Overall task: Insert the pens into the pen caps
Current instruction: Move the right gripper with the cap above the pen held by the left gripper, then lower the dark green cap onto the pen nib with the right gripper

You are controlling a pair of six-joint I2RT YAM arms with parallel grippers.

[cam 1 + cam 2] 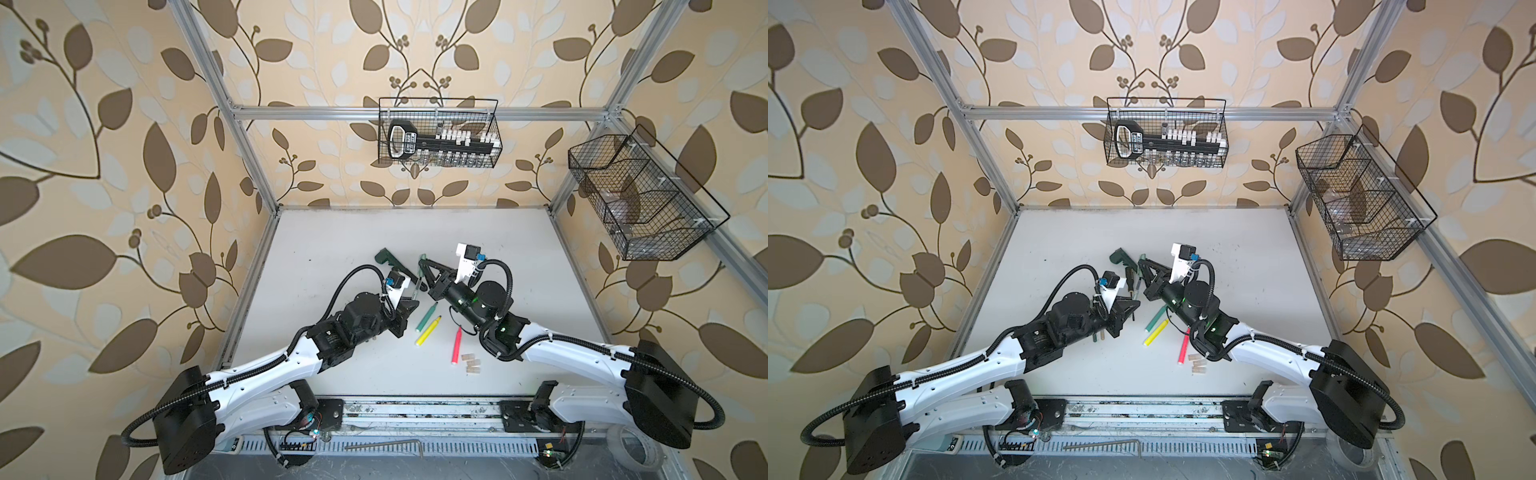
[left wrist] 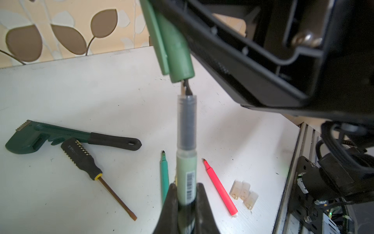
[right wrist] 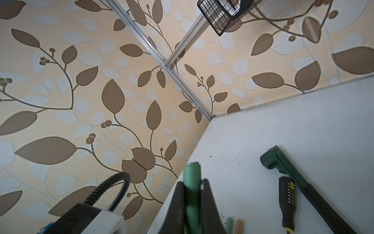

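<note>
Above the white table (image 1: 353,232), the left gripper (image 2: 186,189) was clamped on the grey-green pen (image 2: 186,141) and the right gripper (image 3: 192,185) pinched the grey-green cap (image 2: 178,54), the pen's dark tip at the cap's mouth, while the pink pen (image 2: 219,187) and three beige caps (image 2: 245,189) lay near each other on it.
</note>
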